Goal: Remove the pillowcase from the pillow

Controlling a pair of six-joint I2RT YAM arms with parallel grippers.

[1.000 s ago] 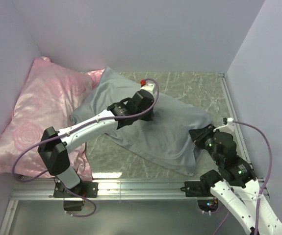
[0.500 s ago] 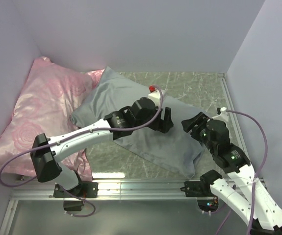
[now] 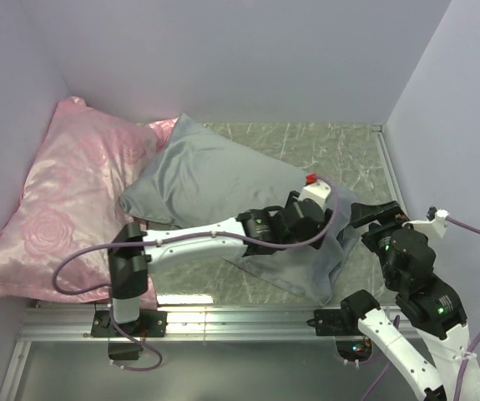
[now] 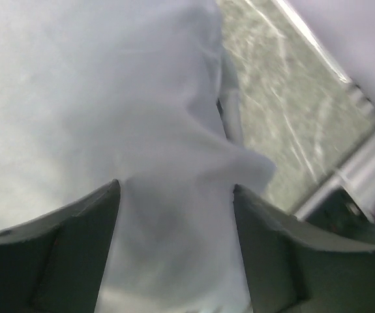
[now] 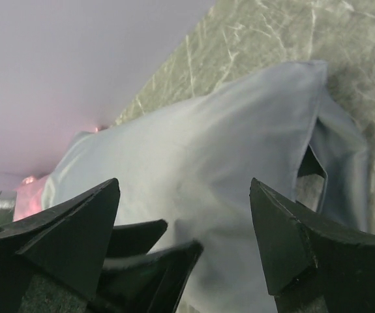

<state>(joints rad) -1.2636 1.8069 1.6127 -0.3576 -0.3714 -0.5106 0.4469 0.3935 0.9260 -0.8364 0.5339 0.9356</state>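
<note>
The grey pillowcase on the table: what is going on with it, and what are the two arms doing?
The left arm reaches across the grey pillowcase to its right end. The left end effector is open, with bunched fabric between its fingers. The right end effector is open too and hovers beside that end, holding nothing. The pillowcase looks full, so the pillow seems not out yet; it is not visible. A pink pillow lies at the left.

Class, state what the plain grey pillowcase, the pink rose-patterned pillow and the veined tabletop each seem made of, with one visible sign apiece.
Plain grey pillowcase: soft matte woven cloth, perhaps cotton; it creases without glare.
Pink rose-patterned pillow: satin-like cloth, glossy; highlights on the roses.
Veined tabletop: marble-look, possibly printed sheet; pale veins on grey-green.
</note>
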